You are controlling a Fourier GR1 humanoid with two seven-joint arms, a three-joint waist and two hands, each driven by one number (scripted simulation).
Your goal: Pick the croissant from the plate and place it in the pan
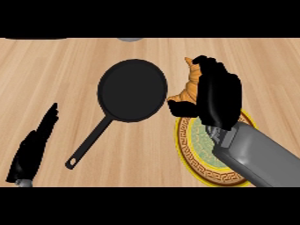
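Note:
A golden-brown croissant (pixel 190 87) is held in my right hand (pixel 218 94), whose fingers and thumb curl round it; only its left side shows. It sits above the counter just beyond the plate's far rim, right of the pan. The plate (pixel 192 154) is green with a yellow patterned rim, partly hidden under my right forearm. A black frying pan (pixel 133 90) lies at centre, its handle (pixel 87 147) pointing toward the lower left. My left hand (pixel 34 147) rests at the lower left, fingers straight, holding nothing.
The light wooden counter (pixel 48 70) spreads all around. At the far edge, a dark object (pixel 35 38) and a grey object (pixel 131 39) are barely visible.

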